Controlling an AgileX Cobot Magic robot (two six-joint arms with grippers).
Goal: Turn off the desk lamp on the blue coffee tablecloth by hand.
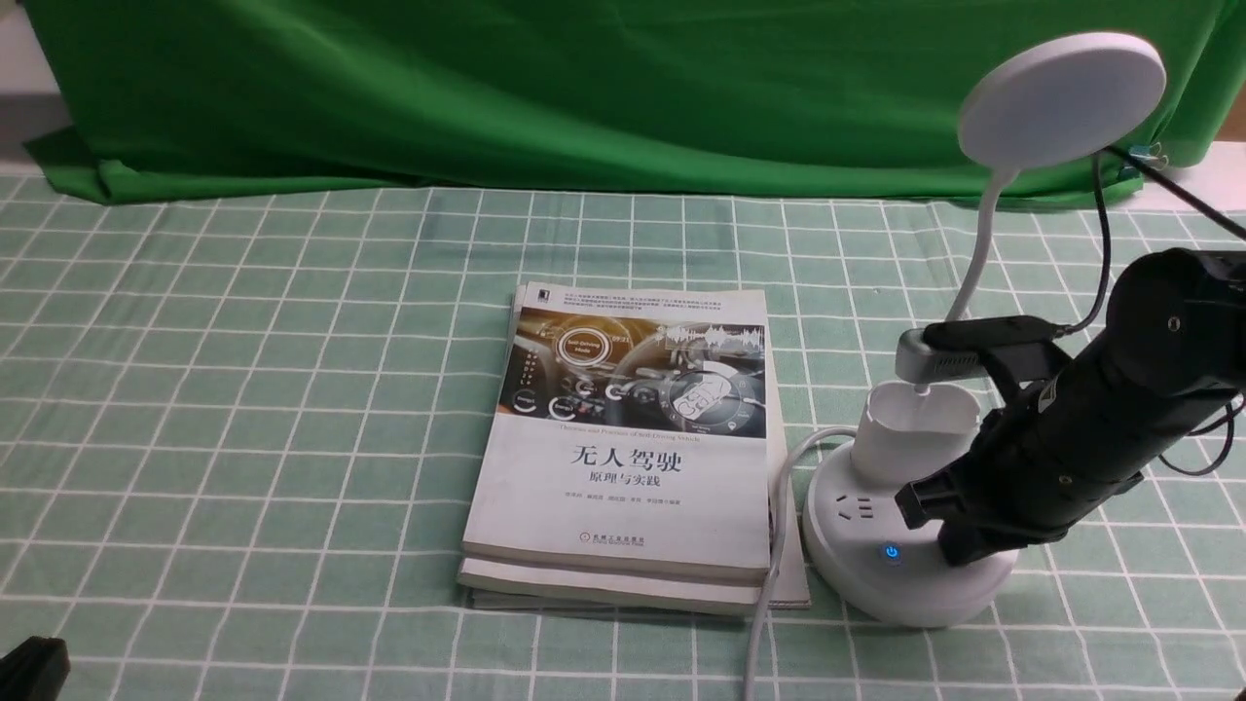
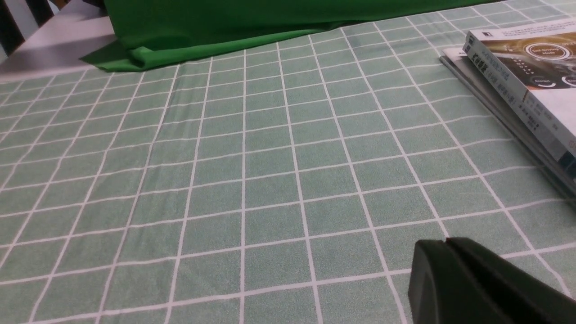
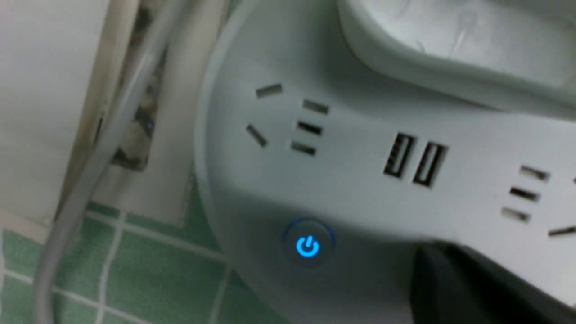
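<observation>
The white desk lamp stands at the right of the blue coffee tablecloth, with its disc head raised, a cup-shaped holder and a round base. A power button glows blue on the base. My right hand reaches down-left and its gripper is shut, tip on the base just right of that button. In the right wrist view the shut tip rests on the base beside the lit button. My left gripper is shut and empty above the cloth, at the near left corner.
A stack of books lies left of the lamp base, also in the left wrist view. The lamp's white cord runs between books and base to the front edge. A dark green backdrop cloth hangs at the back.
</observation>
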